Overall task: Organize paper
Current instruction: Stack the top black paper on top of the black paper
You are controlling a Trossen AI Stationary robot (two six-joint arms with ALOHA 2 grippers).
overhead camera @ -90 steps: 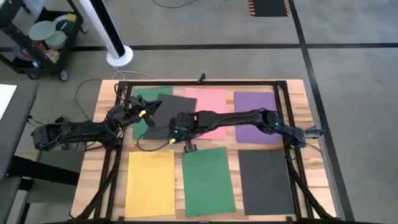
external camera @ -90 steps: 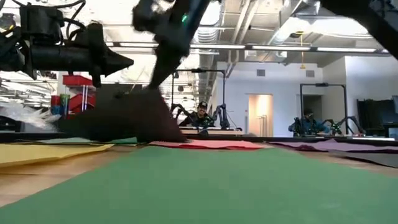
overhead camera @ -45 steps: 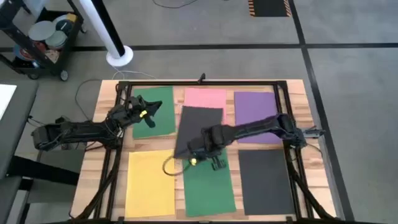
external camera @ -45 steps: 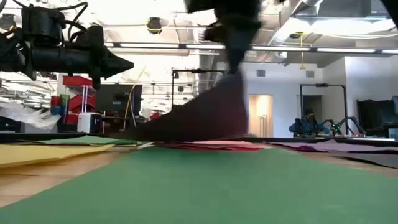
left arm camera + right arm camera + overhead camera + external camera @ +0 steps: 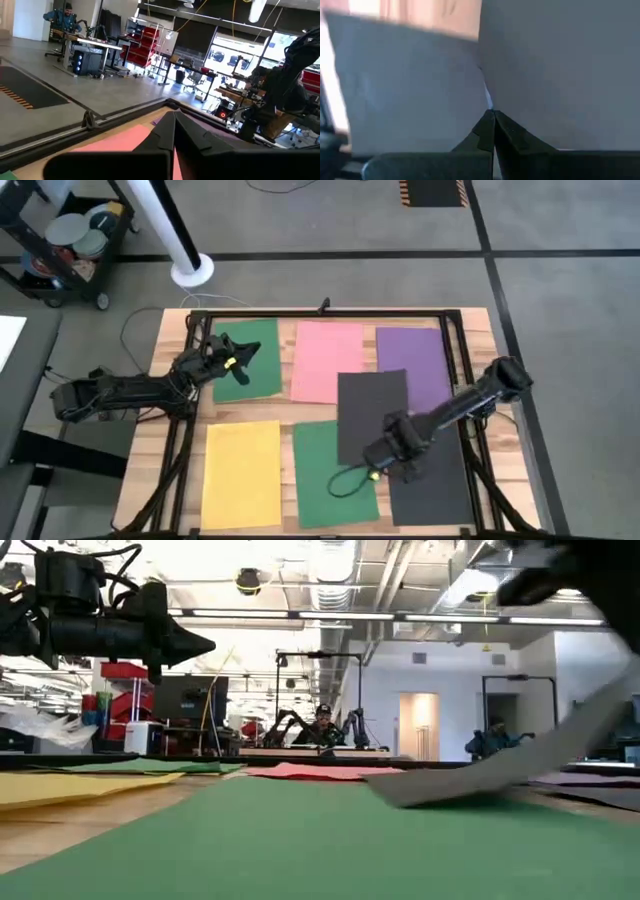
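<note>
Right gripper [image 5: 392, 448] low over the near right part of the table, fingers pinched tight on the near edge of a loose black sheet [image 5: 372, 416]. Sheet lying skewed across the middle of the table, overlapping the purple sheet [image 5: 410, 350] at its far end, the near green sheet [image 5: 325, 475] on one side and the near black sheet [image 5: 432, 480] at the gripper end. From table height, lifted at the gripped end and sloping down to touch the green [image 5: 300, 840]. In the right wrist view, dark fingertips [image 5: 492, 127] closed to a point against grey paper; hard to tell there which black sheet fills the background.

Left gripper [image 5: 240, 350] waiting above the far green sheet [image 5: 255, 365] at the far left, jaws closed on nothing, held well off the surface in the low view [image 5: 195, 641].

Pink sheet [image 5: 325, 360] flat between far green and purple. Yellow sheet [image 5: 240, 475] flat at near left, beside the near green one.
</note>
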